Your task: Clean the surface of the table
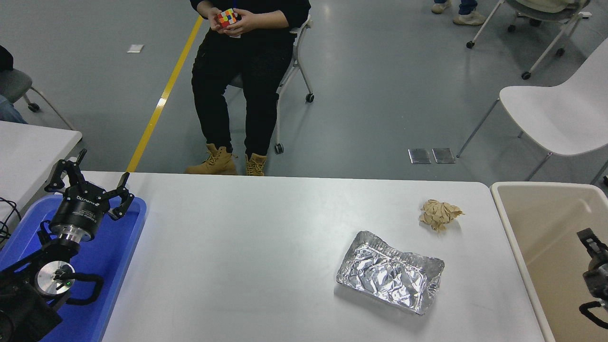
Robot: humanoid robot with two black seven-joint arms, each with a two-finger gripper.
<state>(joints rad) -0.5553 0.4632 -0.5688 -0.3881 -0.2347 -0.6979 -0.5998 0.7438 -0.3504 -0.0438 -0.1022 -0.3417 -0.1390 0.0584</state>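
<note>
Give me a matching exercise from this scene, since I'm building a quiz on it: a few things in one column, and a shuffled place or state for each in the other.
Things:
1. foil tray
2. crumpled brown paper
3. left gripper
4. puzzle cube

Places or states:
A. held in a seated person's hands beyond the table
B. over the blue tray at the table's left end
C. on the table surface, right of centre, nearer the robot
D. on the table near its far right corner, by the beige bin

Pairs: 1-C, 2-D, 3-B, 4-A
</note>
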